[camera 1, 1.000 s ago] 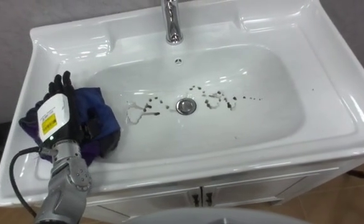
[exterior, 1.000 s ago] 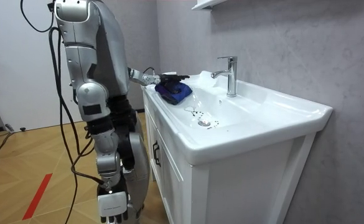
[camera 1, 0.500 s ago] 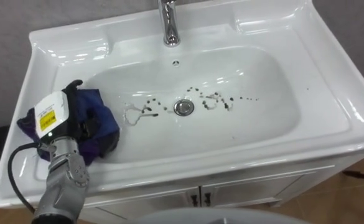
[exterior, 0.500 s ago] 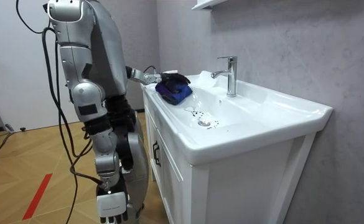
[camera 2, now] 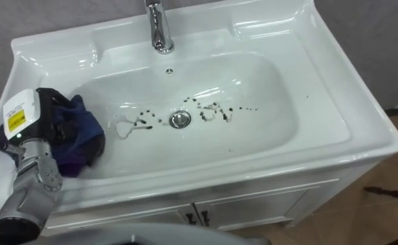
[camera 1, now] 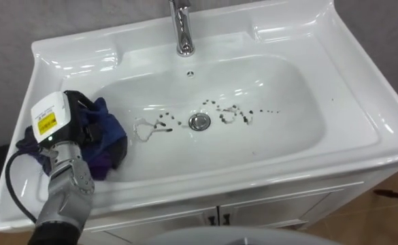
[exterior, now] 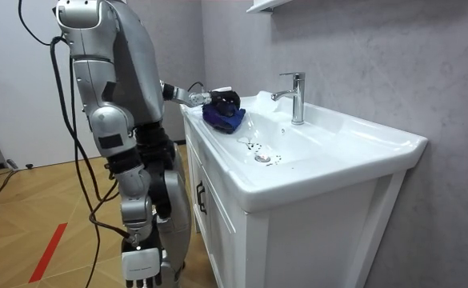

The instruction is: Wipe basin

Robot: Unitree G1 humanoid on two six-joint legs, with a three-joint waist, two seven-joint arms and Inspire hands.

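Blue cloth [camera 1: 110, 133] partly covered by clenched left robot hand [camera 1: 76, 126], faucet [camera 1: 183, 30] cropped

My two eyes look steeply down, close on the basin [camera 1: 352, 119]; the room camera, farther off, sees me and it sidelong.

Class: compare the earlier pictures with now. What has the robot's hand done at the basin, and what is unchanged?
The left hand, whose fingers stood straight over the blue cloth, has curled them round it at the left side of the basin. The cloth has not travelled; the dark marks round the drain stay unwiped, and the right hand still hangs beside the robot.
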